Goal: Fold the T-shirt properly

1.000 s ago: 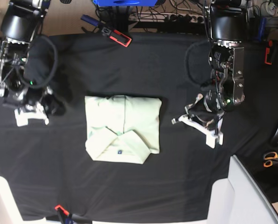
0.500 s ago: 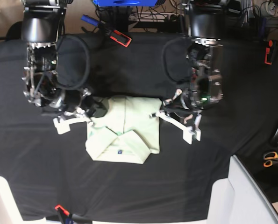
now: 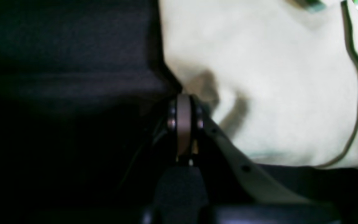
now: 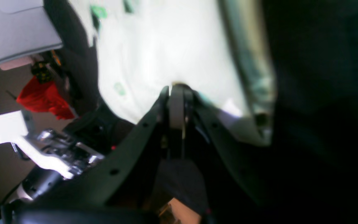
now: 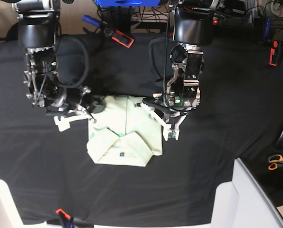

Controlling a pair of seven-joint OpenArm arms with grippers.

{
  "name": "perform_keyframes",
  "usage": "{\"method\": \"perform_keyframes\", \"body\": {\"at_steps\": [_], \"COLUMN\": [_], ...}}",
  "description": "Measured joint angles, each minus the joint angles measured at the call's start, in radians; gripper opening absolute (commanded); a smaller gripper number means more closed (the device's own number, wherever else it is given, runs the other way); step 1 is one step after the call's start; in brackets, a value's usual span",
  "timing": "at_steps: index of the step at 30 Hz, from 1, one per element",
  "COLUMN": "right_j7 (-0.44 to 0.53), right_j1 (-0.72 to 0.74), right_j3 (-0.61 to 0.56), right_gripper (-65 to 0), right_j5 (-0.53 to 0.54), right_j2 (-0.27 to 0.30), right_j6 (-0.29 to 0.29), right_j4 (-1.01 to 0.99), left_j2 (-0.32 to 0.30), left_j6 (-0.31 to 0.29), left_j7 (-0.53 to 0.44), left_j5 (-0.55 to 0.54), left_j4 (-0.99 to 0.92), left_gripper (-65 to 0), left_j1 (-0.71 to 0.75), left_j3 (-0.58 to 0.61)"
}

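Evenly lit from above in the base view, sharp throughout, with soft shadows only under the arms; black cloth (image 5: 236, 118) swallowing most detail. Strongly blurred in both wrist views. In the left wrist view, dark over the whole left half, T-shirt (image 3: 275, 77) pale and soft-edged, a smeared grey shadow near its middle. In the right wrist view, shirt fabric blown out to near white, right side sunk in black, background at left out of focus.
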Motion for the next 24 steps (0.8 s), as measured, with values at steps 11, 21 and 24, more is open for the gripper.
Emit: {"method": "perform_keyframes", "body": {"at_steps": [11, 21, 24], "right_j7": [0.000, -0.009, -0.010], "right_j1": [-0.021, -0.094, -0.134], "right_j3": [0.002, -0.009, -0.067], "right_gripper": [-65.0, -65.0, -65.0], "right_j5": [0.000, -0.073, -0.238], "right_j2": [0.064, 0.100, 0.162], "right_j6": [0.000, 0.003, -0.004], "right_j4": [-0.002, 0.295, 0.484], "left_j2": [-0.072, -0.144, -0.206], "left_j6": [-0.001, -0.019, -0.134], "left_j7": [0.000, 0.071, 0.069], "left_j5": [0.004, -0.003, 0.000], "left_j4": [0.011, 0.470, 0.611], "left_gripper": [-65.0, -65.0, -65.0], "left_j1": [0.009, 0.151, 0.237], "left_j3": [0.002, -0.261, -0.306]}}
